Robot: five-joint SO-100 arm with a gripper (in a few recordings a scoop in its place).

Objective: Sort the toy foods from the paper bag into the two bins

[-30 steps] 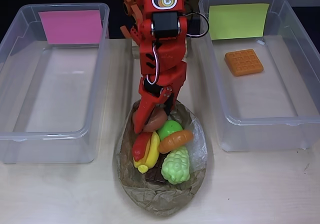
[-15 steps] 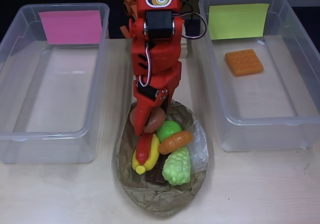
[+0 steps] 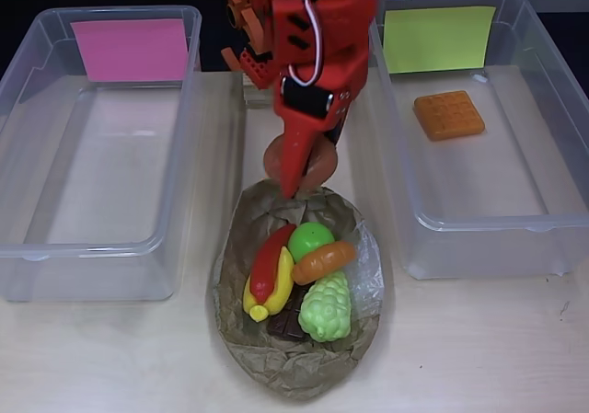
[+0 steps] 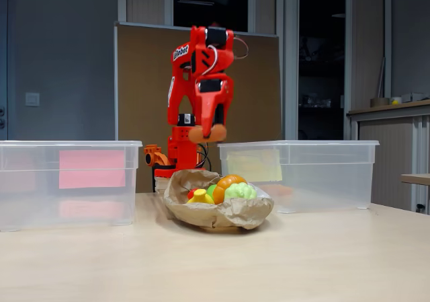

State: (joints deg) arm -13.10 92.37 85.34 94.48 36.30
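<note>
Gripper (image 3: 299, 169) closed on brown donut (image 3: 319, 163), raised above far edge of paper bag (image 3: 276, 358). Orange waffle (image 3: 448, 114) lies in right bin (image 3: 479, 238).

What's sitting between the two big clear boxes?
In the overhead view, the paper bag of toy foods sits between the two bins, below the jaws holding the brown donut.

Overhead straight down; fixed low frontal; shared paper bag (image 3: 294, 293).

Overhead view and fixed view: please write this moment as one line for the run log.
gripper: shut on brown donut, lifted above paper bag | orange waffle: in yellow-green-label bin | pink-label bin: no toys
</note>
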